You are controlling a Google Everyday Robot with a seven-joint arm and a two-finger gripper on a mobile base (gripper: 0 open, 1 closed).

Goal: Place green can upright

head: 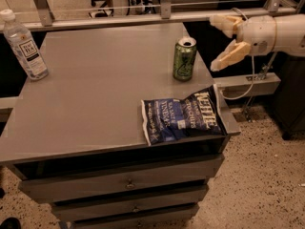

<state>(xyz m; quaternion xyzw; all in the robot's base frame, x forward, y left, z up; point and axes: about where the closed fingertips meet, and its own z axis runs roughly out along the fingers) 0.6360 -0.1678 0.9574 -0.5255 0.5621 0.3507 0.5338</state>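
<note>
Clear plastic bottle (24, 44), white label, far left on the matte grey counter (95, 89). Shiny green can (184, 58) stands upright near the right edge, crinkly blue Kettle chip bag (183, 114) in front. The gripper (213, 43) hangs right of it, fingers (232, 55) apart, holding nothing.

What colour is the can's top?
Silver top, camera view; green can stands upright, gripper open to its right.

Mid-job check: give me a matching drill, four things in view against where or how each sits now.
1 green can
2 gripper
3 chip bag
4 water bottle

A standing at the far left corner of the table
B fingers open, right of the can, apart from it
C lying flat at the front right
D upright near the right edge

Pairs: 1-D, 2-B, 3-C, 4-A
</note>
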